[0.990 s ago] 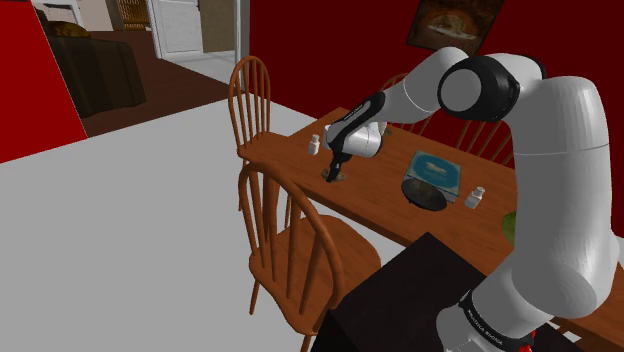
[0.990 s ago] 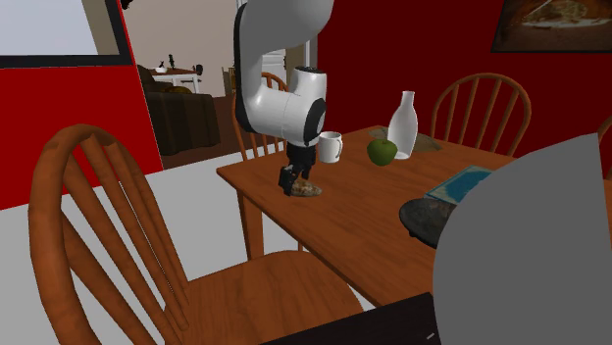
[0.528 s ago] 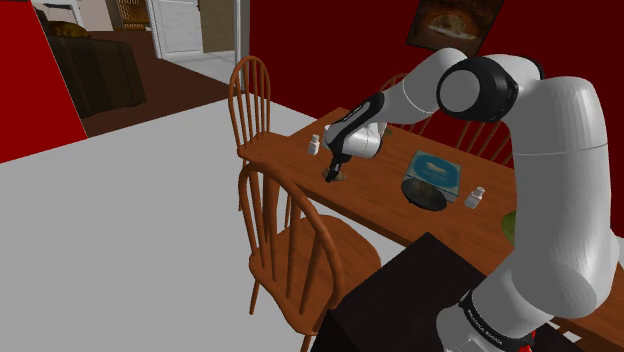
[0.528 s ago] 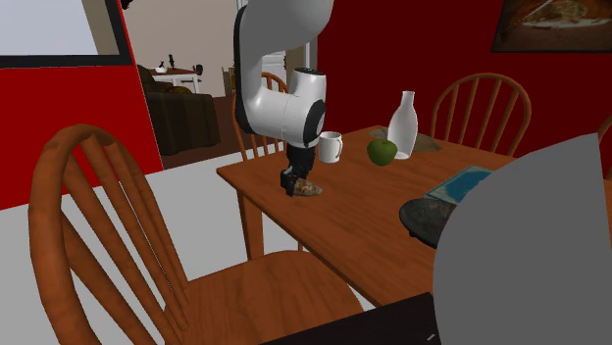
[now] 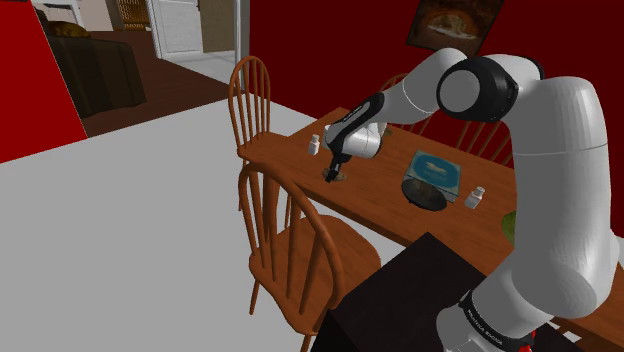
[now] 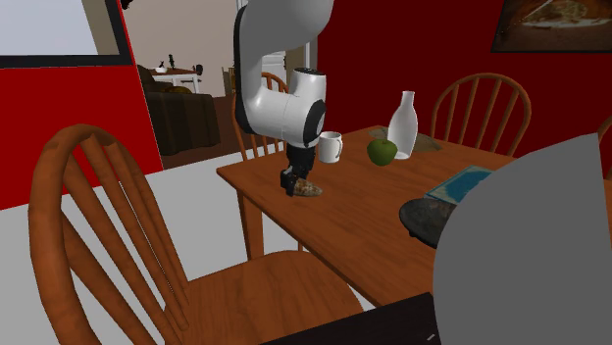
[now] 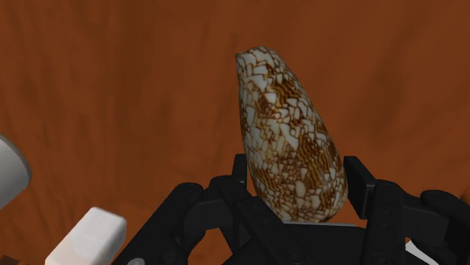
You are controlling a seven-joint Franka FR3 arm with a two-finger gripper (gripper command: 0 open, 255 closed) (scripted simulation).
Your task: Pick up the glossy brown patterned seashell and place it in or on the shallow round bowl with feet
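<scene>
Grasp step is proceeding: the gripper (image 7: 297, 197) is clamping both fingers on the brown-and-white patterned seashell (image 7: 286, 135), low at the wooden table (image 5: 380, 205) near its edge. The dark shallow bowl (image 5: 423, 193) is sitting well apart along the table. The next move is likely calling for a steady lift, then carriage across to the bowl.
</scene>
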